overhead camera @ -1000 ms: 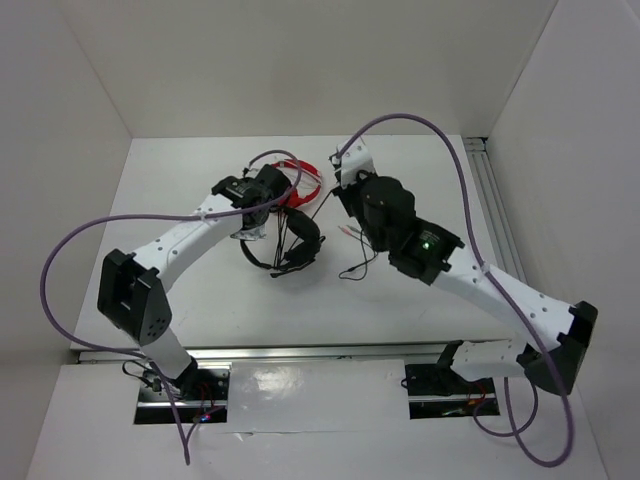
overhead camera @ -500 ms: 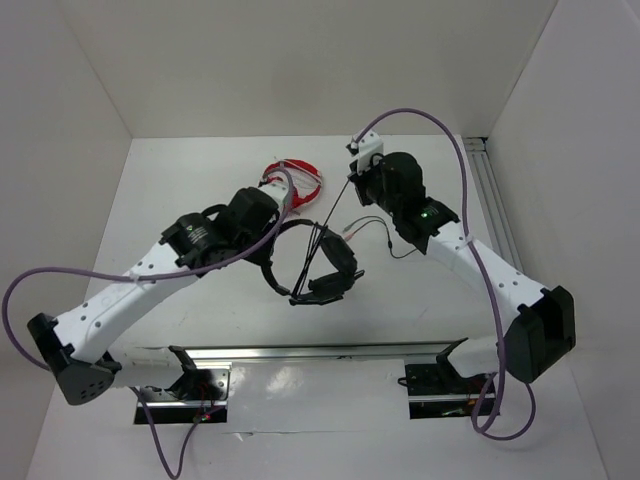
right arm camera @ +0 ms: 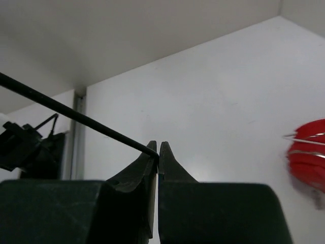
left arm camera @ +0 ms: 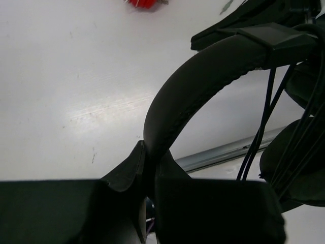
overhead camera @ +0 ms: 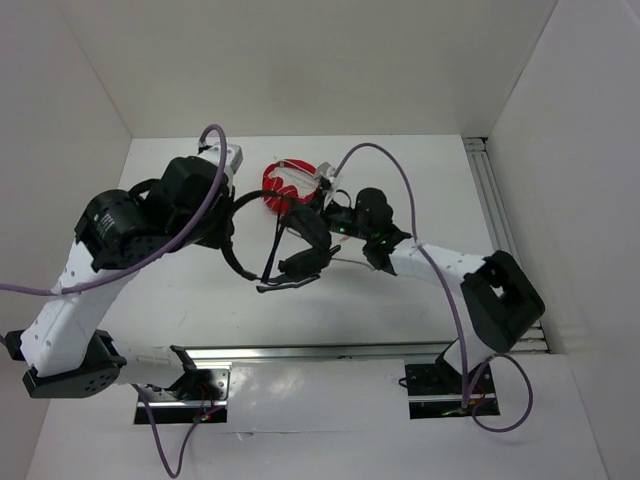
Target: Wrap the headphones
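White worktop (overhead camera: 450, 200) enclosed by white walls. One pair of red headphones (overhead camera: 283, 181) lies on it, toward the back, near the middle.

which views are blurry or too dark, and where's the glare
Top external: sharp and evenly lit, with glare on the metal plate at the near edge. Left wrist: the left gripper is a near-black silhouette on the headphones; soft sheen on the table. Right wrist: red headphones blurred, cable in the right gripper crisp.
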`<state>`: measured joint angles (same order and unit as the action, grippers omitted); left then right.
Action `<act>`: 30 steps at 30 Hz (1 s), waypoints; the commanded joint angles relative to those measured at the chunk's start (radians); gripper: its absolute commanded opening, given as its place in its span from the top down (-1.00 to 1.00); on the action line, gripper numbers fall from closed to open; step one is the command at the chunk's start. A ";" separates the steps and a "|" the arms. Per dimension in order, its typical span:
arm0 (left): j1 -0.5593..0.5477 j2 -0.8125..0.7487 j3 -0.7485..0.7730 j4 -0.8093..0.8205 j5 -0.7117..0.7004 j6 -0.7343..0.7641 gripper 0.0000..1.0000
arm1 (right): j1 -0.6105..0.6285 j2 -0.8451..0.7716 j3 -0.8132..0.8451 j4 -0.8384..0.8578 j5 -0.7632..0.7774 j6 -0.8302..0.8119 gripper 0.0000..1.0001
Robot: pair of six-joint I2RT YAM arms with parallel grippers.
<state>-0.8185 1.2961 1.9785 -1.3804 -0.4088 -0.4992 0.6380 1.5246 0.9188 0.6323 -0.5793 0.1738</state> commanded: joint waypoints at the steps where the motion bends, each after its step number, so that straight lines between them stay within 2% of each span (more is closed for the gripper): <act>1: -0.025 -0.061 0.132 0.077 0.044 -0.125 1.00 | 0.046 0.147 -0.090 0.174 0.002 0.128 0.95; 2: -0.025 -0.061 0.147 0.067 0.044 -0.136 1.00 | 0.075 0.190 -0.103 0.257 0.028 0.153 0.90; 4: -0.025 -0.061 0.181 0.049 0.019 -0.163 1.00 | 0.086 0.274 -0.103 0.305 0.026 0.202 0.82; 5: -0.025 -0.061 0.193 0.040 0.019 -0.174 1.00 | 0.086 0.304 -0.103 0.367 0.015 0.222 0.71; 12: -0.005 -0.052 0.243 0.027 0.004 -0.214 1.00 | 0.086 0.517 -0.173 0.604 0.006 0.313 0.44; 17: 0.018 -0.031 0.259 0.037 -0.041 -0.223 1.00 | 0.086 0.551 -0.228 0.645 0.045 0.313 0.44; 23: 0.212 0.046 0.388 0.050 -0.082 -0.141 1.00 | 0.077 0.551 -0.391 0.751 0.074 0.303 0.44; 27: 0.366 0.115 0.366 0.122 -0.018 -0.116 1.00 | 0.106 0.455 -0.517 0.787 0.151 0.303 0.77; 29: 0.476 0.161 0.333 0.148 0.068 -0.116 1.00 | 0.146 0.329 -0.587 0.729 0.264 0.280 0.94; 30: 0.542 0.172 0.294 0.190 0.091 -0.116 1.00 | 0.205 0.274 -0.601 0.608 0.330 0.271 0.99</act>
<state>-0.3962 1.4361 2.3161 -1.3609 -0.4034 -0.6167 0.7517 1.9427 0.3744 1.3128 -0.4255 0.4866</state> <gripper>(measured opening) 0.138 0.035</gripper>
